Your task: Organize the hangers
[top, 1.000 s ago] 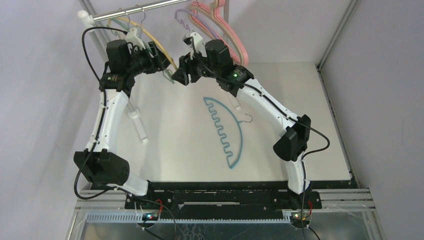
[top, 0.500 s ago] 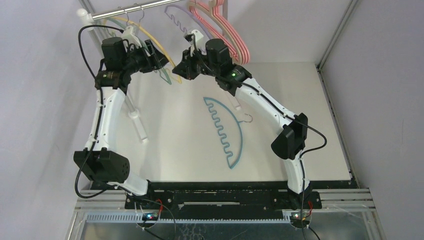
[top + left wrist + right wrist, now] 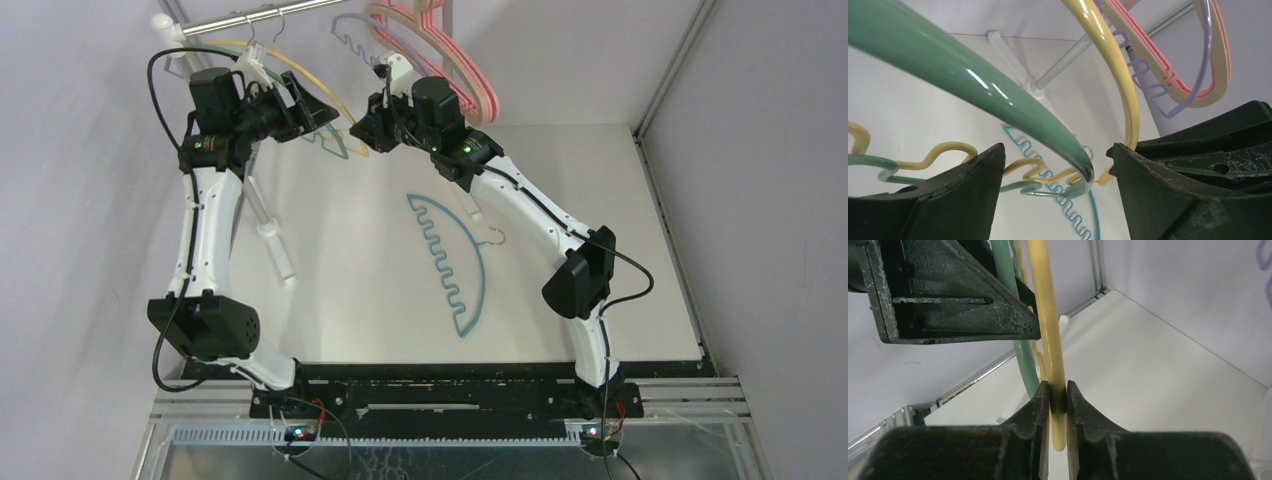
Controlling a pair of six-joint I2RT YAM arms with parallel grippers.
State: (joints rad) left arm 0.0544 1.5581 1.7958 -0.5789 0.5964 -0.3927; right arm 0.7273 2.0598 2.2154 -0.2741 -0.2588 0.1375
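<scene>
Your right gripper (image 3: 1058,390) is clamped on the yellow hanger (image 3: 1048,315). In the right wrist view the two fingers pinch its smooth bar close to one end, and a short yellow stub pokes out below them. Just behind that bar the green hanger (image 3: 1018,355) runs alongside it, outside the pinch.

Your left gripper (image 3: 1055,150) stands with its jaws wide apart. In the left wrist view the green hanger's thick bar sweeps down through the gap and ends between the fingers, nearer the right one. Whether it touches either finger, you cannot tell from here. The yellow hanger's bar drops past the tip of the right finger.

From above, both grippers meet at the far left of the table (image 3: 600,250), under the rail (image 3: 260,20), with the left one beside the right. The lavender hanger (image 3: 350,25) and the pink and tan hangers (image 3: 470,85) hang further right along the rail. The teal hanger (image 3: 482,270) lies flat on the table, well apart from both grippers.

In the top view the fingertips of both grippers can be seen, and the frame's top edge cuts off the pink and tan hangers. In the left wrist view the fingers cover parts of the yellow and green wavy bars.
</scene>
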